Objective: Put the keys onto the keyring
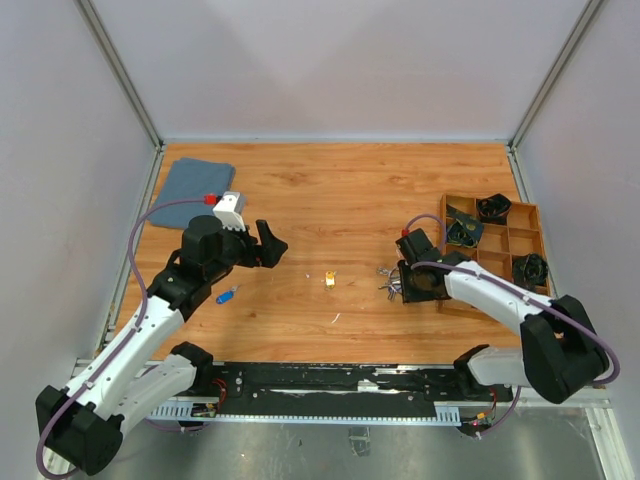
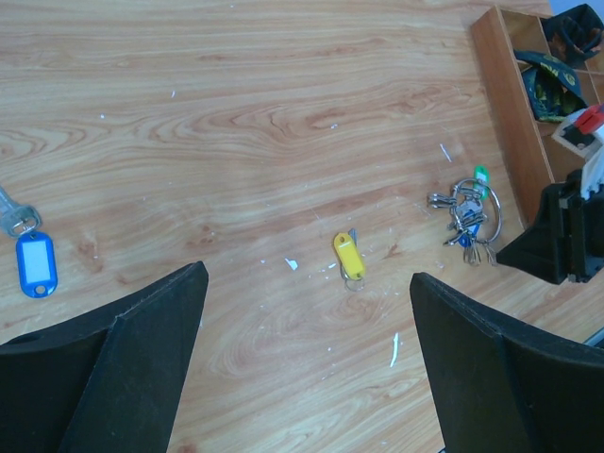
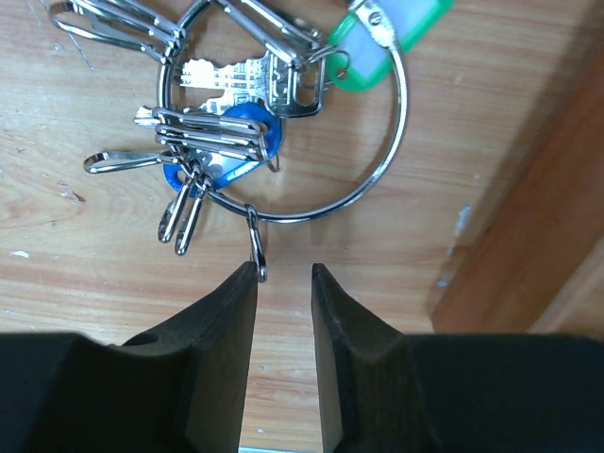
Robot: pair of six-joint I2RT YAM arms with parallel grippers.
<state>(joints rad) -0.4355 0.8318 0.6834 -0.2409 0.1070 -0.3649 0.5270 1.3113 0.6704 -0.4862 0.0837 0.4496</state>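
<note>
The keyring, a thin silver loop, lies flat on the wood and carries several silver keys and clips, a blue-headed key and a green tag. My right gripper is low over the table just short of the ring, its jaws a narrow gap apart with nothing between them. One clip hanging on the ring touches the tip of the left finger. The bunch also shows in the top view and the left wrist view. A yellow-tagged key lies mid-table. A blue-tagged key lies at the left. My left gripper is wide open and empty, above the table.
A wooden compartment tray with black items stands just right of the keyring, its wall close to my right gripper. A blue cloth lies at the back left. Small white scraps dot the wood near the yellow-tagged key.
</note>
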